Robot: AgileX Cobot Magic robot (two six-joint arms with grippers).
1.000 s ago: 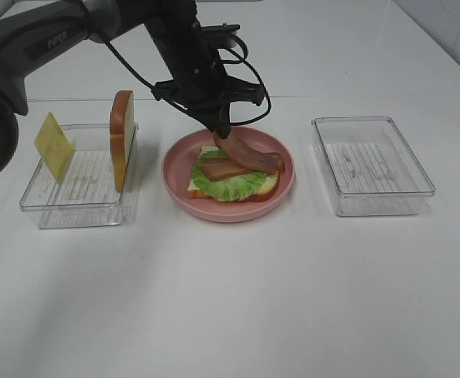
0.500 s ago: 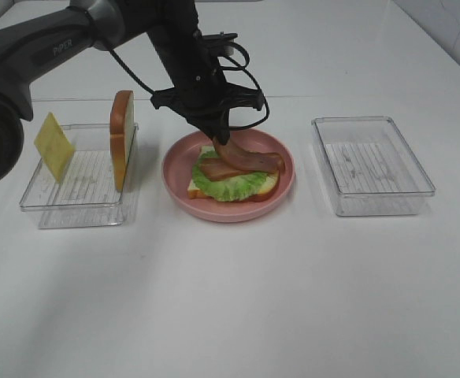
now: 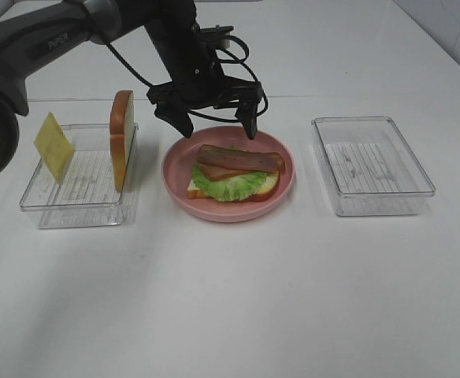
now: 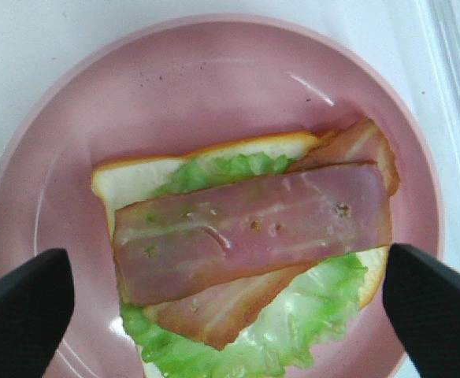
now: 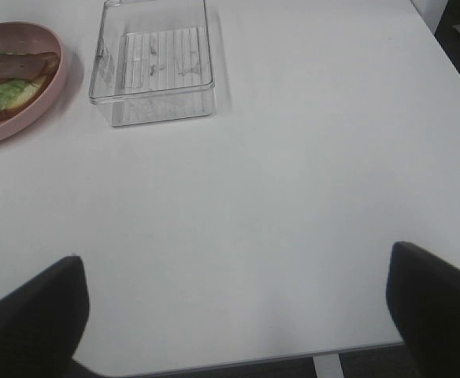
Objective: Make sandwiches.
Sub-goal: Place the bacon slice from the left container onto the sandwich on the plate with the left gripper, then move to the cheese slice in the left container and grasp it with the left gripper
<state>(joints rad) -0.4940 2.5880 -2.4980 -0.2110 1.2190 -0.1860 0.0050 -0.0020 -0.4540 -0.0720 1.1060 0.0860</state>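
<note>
Bacon down, sandwich half built
Left tool, wide open and empty, hangs above the plate. Bacon lies flat on lettuce and bread, so cheese and top slice, propped in the tray, can stack level.

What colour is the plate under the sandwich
Pink. The plate shows best in the left wrist view, with the sandwich lying on it.

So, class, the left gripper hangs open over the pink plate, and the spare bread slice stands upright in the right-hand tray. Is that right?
Not quite. The bread slice stands upright in the left tray, not the right-hand one, as the exterior high view shows. The rest holds: the left gripper hangs open over the pink plate.
</note>
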